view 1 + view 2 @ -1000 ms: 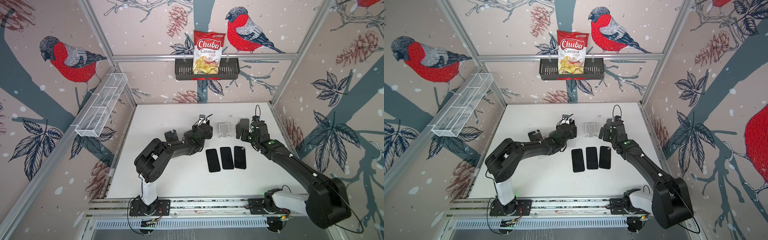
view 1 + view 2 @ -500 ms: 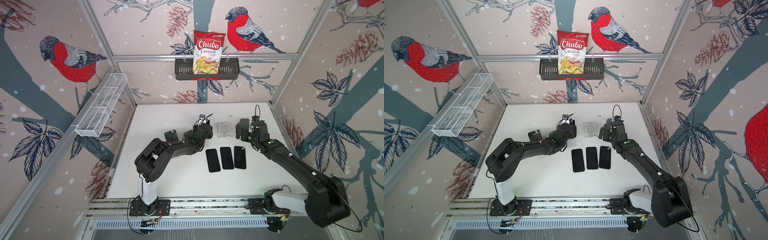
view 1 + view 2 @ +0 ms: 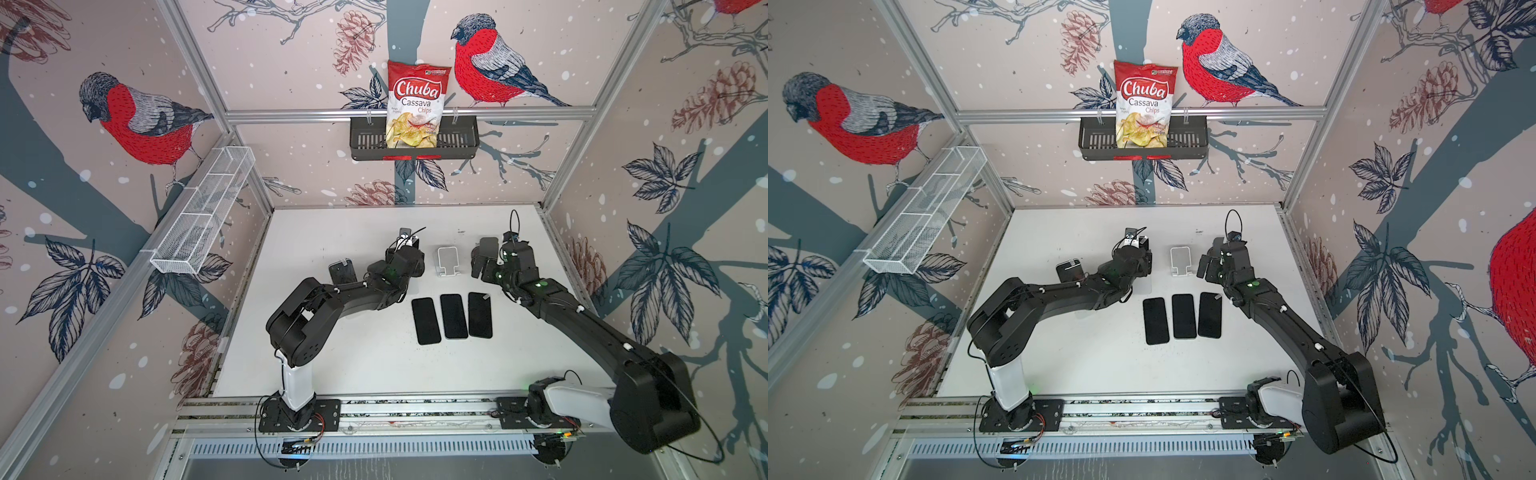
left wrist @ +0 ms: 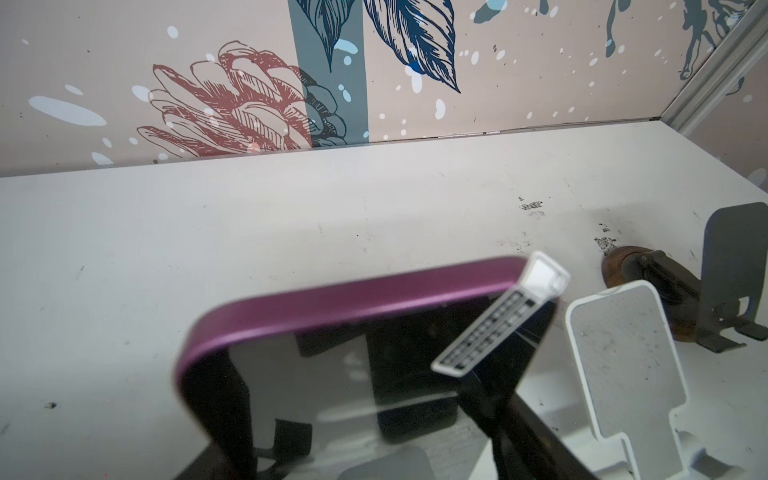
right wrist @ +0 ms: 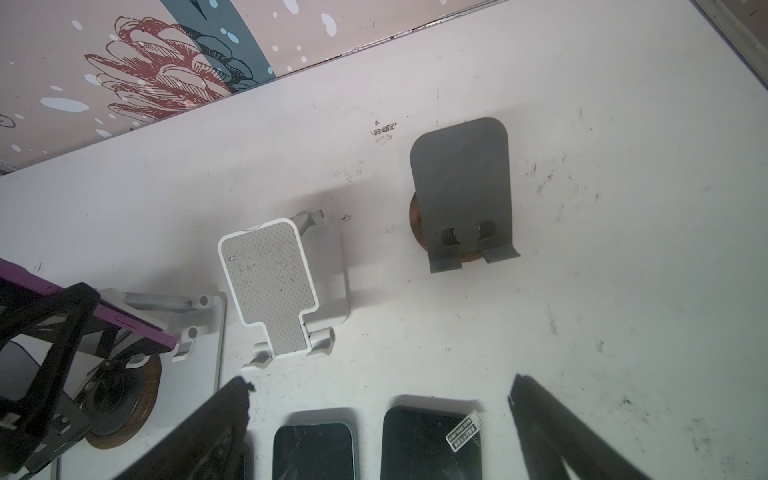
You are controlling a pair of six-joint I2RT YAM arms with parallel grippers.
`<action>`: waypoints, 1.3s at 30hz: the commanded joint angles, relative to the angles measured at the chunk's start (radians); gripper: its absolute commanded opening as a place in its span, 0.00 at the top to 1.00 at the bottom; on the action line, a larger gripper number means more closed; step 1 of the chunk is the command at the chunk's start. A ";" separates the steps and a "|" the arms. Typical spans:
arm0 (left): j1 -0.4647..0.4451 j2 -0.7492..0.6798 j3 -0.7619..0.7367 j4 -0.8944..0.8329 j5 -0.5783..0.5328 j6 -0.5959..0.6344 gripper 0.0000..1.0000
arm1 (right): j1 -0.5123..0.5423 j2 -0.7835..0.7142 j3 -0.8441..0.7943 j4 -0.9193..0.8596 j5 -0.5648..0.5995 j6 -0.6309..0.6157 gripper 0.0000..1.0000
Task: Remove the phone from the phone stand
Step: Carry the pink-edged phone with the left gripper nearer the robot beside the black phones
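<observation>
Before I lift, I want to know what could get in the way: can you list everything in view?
purple phone: one, purple-edged, on the silver stand, left of centre
silver stand: one, silver, under that phone
black phones: three, black, flat in a row, front of centre
white phone stand: one, white, empty, centre
grey phone stand: one, grey on a wooden base, empty, right of the white one
dark phone: one, black, propped up, far left
chips bag: one, red and white, in the black basket, back wall
wire basket: one, white, left wall
left gripper: black, shut on the purple phone
right gripper: black, open, near the grey phone stand
</observation>
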 commanded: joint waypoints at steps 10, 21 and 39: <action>-0.005 -0.078 -0.014 0.049 0.048 0.020 0.37 | 0.001 0.002 0.001 0.020 0.001 0.002 0.01; -0.078 -0.177 -0.048 -0.059 0.018 0.040 0.37 | 0.001 0.001 0.002 0.021 -0.008 0.003 0.01; -0.127 -0.421 -0.283 -0.171 0.065 -0.137 0.38 | 0.002 -0.035 -0.007 0.009 -0.060 0.022 0.01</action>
